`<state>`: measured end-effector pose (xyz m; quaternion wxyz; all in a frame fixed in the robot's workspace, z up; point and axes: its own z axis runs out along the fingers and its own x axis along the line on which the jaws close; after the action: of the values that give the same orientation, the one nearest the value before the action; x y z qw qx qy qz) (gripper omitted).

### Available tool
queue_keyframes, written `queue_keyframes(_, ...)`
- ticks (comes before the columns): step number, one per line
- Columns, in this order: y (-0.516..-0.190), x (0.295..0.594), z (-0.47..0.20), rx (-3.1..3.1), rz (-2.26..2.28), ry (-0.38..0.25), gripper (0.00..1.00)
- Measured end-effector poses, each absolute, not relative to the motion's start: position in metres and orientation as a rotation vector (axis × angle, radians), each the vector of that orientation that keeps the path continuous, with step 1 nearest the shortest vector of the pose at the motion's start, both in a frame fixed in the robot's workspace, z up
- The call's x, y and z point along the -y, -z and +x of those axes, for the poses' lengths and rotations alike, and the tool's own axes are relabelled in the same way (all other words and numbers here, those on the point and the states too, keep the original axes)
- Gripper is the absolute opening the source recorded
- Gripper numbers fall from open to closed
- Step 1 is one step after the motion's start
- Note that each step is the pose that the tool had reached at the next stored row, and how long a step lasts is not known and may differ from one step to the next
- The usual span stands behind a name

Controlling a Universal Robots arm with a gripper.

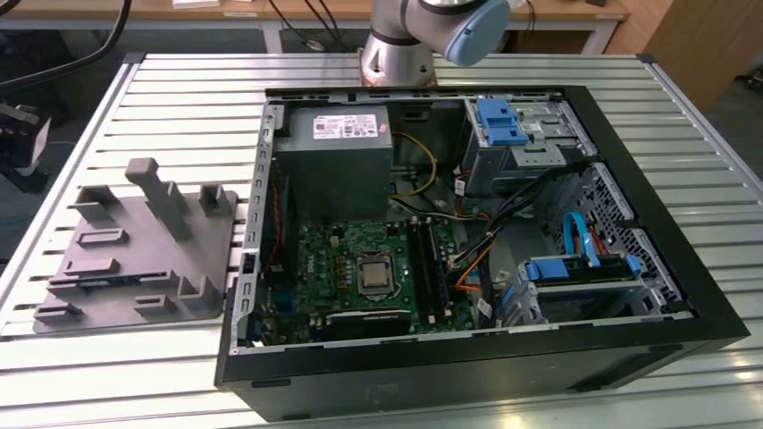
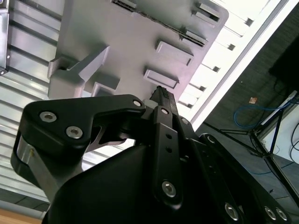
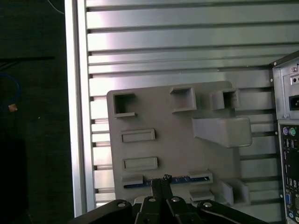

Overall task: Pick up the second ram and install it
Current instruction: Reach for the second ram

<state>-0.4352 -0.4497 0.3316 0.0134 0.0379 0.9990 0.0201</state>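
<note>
exterior view: the thin dark green-blue memory stick (image 1: 105, 282) lies in a slot of the grey moulded plastic tray (image 1: 120, 259), on the exterior view's left of the open black computer case (image 1: 477, 375).
first wrist view: the black gripper (image 3: 162, 181) hangs over the tray, fingers pressed together, holding nothing.
second wrist view: the fingertips (image 2: 161, 95) meet.

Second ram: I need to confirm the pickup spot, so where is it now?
The second ram sits slotted in the grey tray, to the exterior view's left of the open computer case.

The second ram (image 3: 138, 185) in the tray (image 1: 125, 255) on the table (image 1: 179, 94), computer case (image 1: 477, 368) to the exterior view's right.
</note>
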Motion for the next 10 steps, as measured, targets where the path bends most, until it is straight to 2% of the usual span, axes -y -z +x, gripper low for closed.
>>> queue_keyframes(10,-0.3254,0.4497,-0.4284,-3.112,0.118,-0.059,0.1)
